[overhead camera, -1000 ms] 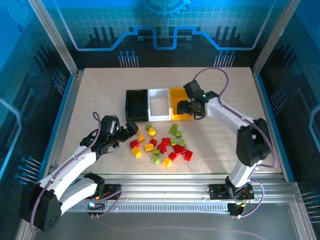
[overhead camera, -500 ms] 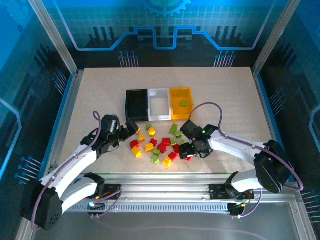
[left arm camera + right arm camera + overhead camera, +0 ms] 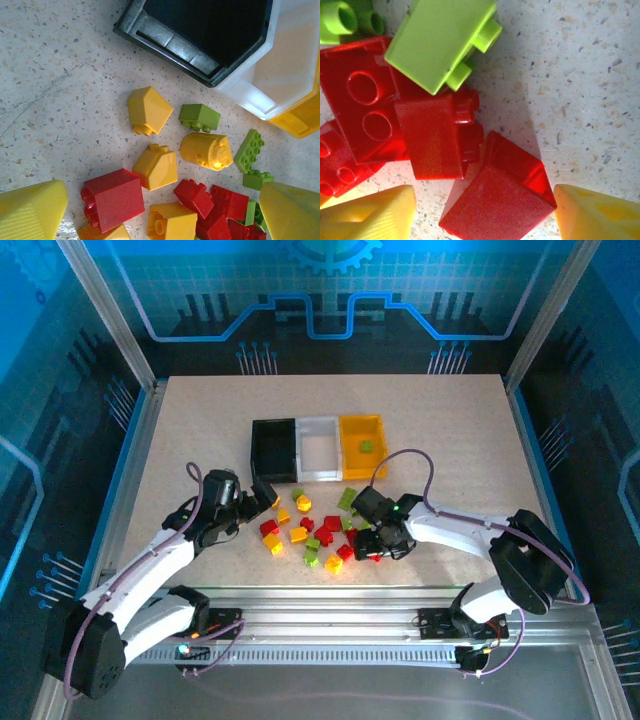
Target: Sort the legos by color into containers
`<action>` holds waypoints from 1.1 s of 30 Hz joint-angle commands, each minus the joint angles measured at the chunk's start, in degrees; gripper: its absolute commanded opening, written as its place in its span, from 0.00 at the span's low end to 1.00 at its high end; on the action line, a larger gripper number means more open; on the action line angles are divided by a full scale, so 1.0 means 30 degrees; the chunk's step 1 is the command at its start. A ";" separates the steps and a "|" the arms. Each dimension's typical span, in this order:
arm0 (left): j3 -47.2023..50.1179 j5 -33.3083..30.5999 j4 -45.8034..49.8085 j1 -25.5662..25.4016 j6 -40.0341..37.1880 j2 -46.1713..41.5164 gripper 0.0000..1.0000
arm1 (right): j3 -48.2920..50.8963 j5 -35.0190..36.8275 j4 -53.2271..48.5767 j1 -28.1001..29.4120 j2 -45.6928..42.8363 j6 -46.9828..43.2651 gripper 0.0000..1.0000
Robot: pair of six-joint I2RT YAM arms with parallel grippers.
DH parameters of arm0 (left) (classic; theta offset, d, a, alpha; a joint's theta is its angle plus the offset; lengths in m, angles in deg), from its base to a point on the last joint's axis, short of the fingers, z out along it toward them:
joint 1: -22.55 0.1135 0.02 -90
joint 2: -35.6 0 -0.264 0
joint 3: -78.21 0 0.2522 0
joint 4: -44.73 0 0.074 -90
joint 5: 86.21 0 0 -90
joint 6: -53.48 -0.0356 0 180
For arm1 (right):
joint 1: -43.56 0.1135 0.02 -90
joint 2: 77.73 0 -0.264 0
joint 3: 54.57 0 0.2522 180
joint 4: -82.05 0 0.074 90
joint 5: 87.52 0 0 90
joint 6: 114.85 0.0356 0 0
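While your right gripper (image 3: 485,220) hangs wide open and empty, red sloped brick (image 3: 505,190) between its fingers | risk: the adjoining red brick (image 3: 437,135) touches it, so closing may drag both or twist it loose | left gripper (image 3: 160,210) open, empty, over the lego pile (image 3: 318,536)

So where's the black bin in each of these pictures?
Top external: black bin mid-table, left of centre.
Left wrist: black bin at the top edge, centre-right.
Shared landmark: the white bin directly to its right in both.
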 commanded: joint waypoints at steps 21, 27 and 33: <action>0.0109 0.0252 -0.0385 0.0128 0.0025 0.0712 0.99 | -0.1114 0.0391 -0.1857 -0.2551 -0.3967 -0.2839 0.27; -0.0152 0.0420 0.0045 0.0137 0.0106 0.0576 0.99 | -0.6599 -0.0210 -0.0457 -0.2897 -0.1077 -0.4450 0.27; -0.0419 0.0589 0.0800 0.0137 -0.0099 0.0189 0.99 | -1.2862 0.0010 0.0714 -0.2926 0.4918 -0.4682 0.28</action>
